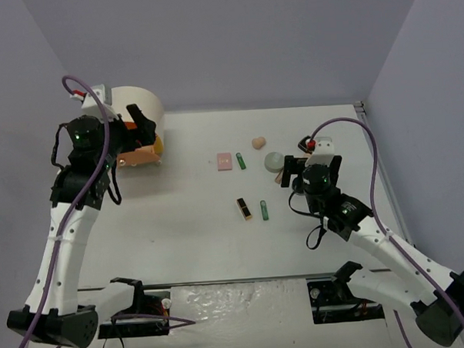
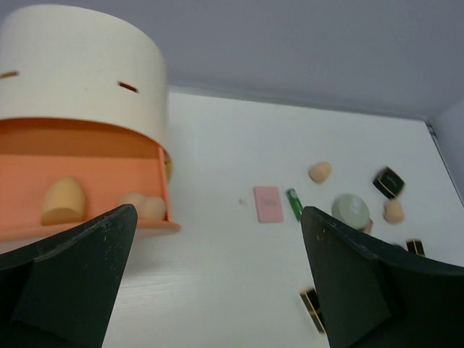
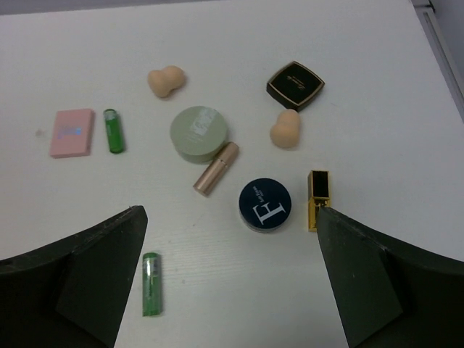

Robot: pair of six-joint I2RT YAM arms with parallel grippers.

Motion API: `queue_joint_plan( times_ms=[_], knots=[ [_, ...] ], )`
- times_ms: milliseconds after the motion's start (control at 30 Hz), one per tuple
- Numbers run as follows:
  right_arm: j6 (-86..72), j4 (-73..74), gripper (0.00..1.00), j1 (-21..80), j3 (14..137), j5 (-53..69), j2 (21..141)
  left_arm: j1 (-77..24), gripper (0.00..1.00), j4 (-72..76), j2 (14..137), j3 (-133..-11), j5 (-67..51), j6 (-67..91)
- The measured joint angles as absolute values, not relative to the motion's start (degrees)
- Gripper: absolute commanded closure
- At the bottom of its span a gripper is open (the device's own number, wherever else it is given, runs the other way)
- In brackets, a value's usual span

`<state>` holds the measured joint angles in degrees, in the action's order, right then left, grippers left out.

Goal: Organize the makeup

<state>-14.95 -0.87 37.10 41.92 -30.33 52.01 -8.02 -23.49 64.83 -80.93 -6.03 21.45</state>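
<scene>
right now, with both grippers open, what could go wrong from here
1. The pink tube seems to touch the sage compact, with the blue compact close by; the right gripper, closing on one, could shove the others.
2. The nearest green tube is round and may roll if nudged.
3. The left gripper hangs close to the open orange drawer; a careless move could bump it and its sponges.
</scene>
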Motion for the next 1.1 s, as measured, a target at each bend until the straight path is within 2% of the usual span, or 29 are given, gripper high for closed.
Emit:
queue_joint_plan(
  times_ms=[233,500,767,967,1100],
  knots=[
    [-18.3,-1.2,0.02,23.9,44.6,-24.9,64.6,-18.1,0.03,-24.9,54.6,-66.2,-8.7,19.2],
    [-20.5,-7.9,0.11,13.4,47.1,-17.6,79.9,-26.5,0.03,-25.5,53.5,-49.1,-8.0,18.6],
    [-20.6,-11.7,0.27,9.4,54.2,-12.3,96.0,-27.0,0.03,-27.2,50.6,-47.7,-5.8,18.4],
    [-20.6,-13.1,0.33,8.4,57.8,-10.2,102.8,-27.0,0.03,-27.3,51.0,-47.8,-5.1,18.4],
    [-20.6,-13.5,0.44,7.9,59.4,-10.0,106.1,-27.0,0.03,-27.4,51.0,-47.8,-5.1,18.4]
  ],
)
